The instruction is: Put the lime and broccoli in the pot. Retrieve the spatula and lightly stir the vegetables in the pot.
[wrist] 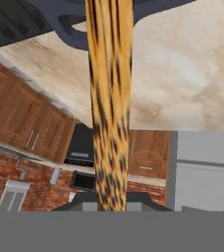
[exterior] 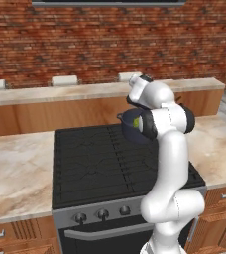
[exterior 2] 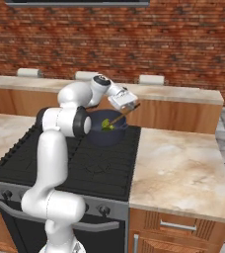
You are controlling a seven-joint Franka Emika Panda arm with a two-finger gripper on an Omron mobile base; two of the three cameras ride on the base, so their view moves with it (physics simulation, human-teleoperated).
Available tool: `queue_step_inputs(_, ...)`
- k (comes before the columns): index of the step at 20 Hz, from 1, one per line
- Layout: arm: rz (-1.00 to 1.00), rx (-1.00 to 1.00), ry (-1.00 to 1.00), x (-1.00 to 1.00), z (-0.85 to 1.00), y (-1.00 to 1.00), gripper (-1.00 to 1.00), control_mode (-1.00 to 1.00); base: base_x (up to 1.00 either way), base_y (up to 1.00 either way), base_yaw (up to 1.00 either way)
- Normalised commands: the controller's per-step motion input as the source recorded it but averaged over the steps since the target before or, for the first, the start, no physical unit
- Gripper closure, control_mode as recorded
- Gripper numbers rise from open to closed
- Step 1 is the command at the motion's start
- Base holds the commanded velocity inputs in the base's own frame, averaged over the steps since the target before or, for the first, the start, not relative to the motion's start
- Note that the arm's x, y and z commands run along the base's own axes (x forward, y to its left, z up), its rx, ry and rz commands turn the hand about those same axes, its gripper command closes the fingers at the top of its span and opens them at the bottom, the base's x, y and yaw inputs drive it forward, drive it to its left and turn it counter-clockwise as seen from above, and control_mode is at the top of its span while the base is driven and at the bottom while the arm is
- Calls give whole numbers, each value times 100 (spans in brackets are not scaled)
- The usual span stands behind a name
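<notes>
Spatula [wrist: 109,103] sits clamped between the jaws of the gripper [exterior 2: 127,102]; in the hand view its wooden handle runs straight out from the jaws, up the middle of the frame. From the right base view the handle slants down from the jaws into the pot [exterior 2: 106,129], head end among something green at the pot's near-left inside wall.

Handling, as a judgement: wood, so stiff and light, no flex to worry about; the grip looks to be high on the handle, which gives reach into the pot but a long lever, so small wrist moves should swing the head a lot. Keep strokes small for a light stir.

Pot sits just below and ahead of the jaws, on the back right of the stove [exterior: 95,163], and looks heavy enough not to slide.

Hard to make out: fingertips are not visible. Green patch [exterior 2: 106,124] in the pot is too small to split into lime and broccoli. In the left base view the arm covers most of the pot.
</notes>
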Motion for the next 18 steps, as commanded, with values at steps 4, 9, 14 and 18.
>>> queue_step_inputs(4,0,0,21,-26,0,0,100,-100,0,0,0)
queue_step_inputs(9,0,0,28,-1,-8,0,100,-100,0,0,0)
queue_step_inputs(14,0,0,12,-1,-5,0,100,-100,0,0,0)
queue_step_inputs(18,0,0,4,0,2,0,100,-100,0,0,0)
